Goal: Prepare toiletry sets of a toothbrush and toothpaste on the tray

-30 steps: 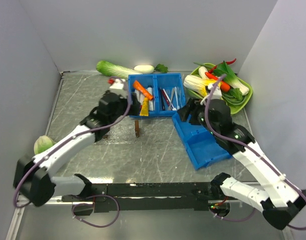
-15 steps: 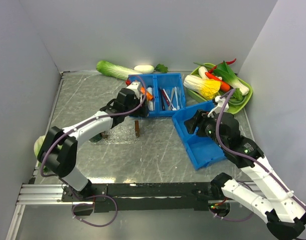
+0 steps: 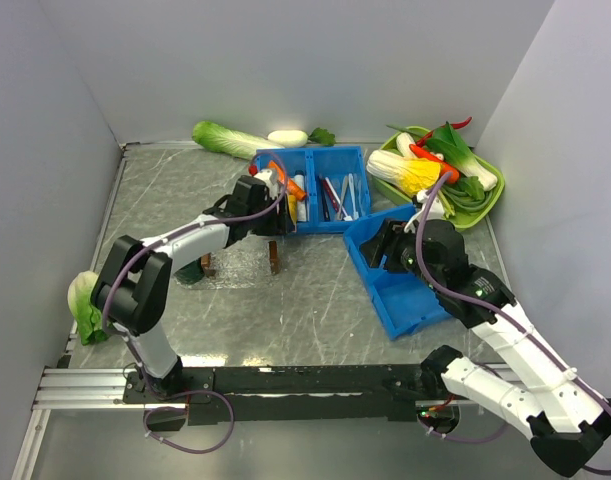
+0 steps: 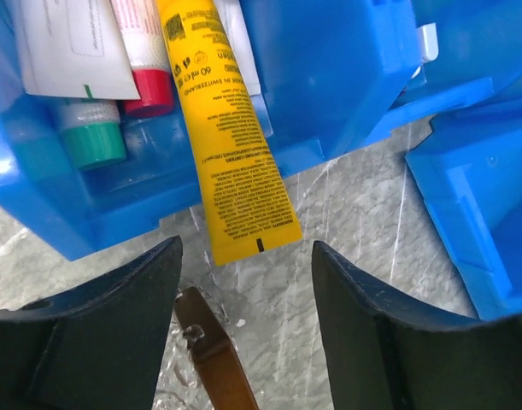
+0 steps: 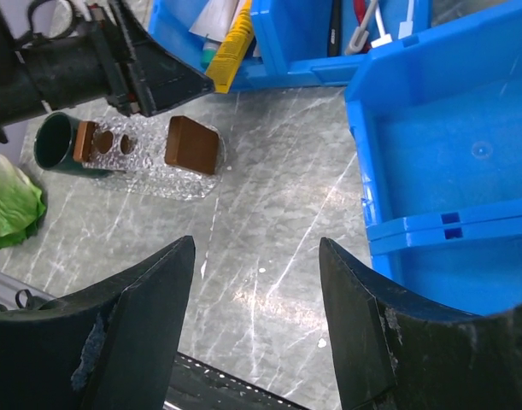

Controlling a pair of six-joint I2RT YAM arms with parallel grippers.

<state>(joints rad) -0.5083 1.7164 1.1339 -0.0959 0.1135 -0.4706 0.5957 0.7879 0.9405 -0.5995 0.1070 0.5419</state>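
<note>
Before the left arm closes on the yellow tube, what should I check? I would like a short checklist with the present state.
1. Left gripper fingers open: ok.
2. Yellow toothpaste lies between them, untouched: ok.
3. Its tail hangs free over the blue bin wall: ok.
4. Neighbouring tubes away from the tail: ok.
5. Tray room beside the brown block: ok.
6. Right gripper open, empty: ok.

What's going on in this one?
The left gripper, jaws open, straddles the loose end of the yellow toothpaste tube hanging out of the blue bin, without gripping it yet. The right gripper hovers open and empty by the other, empty bin. No tube lies on the clear tray.
</note>
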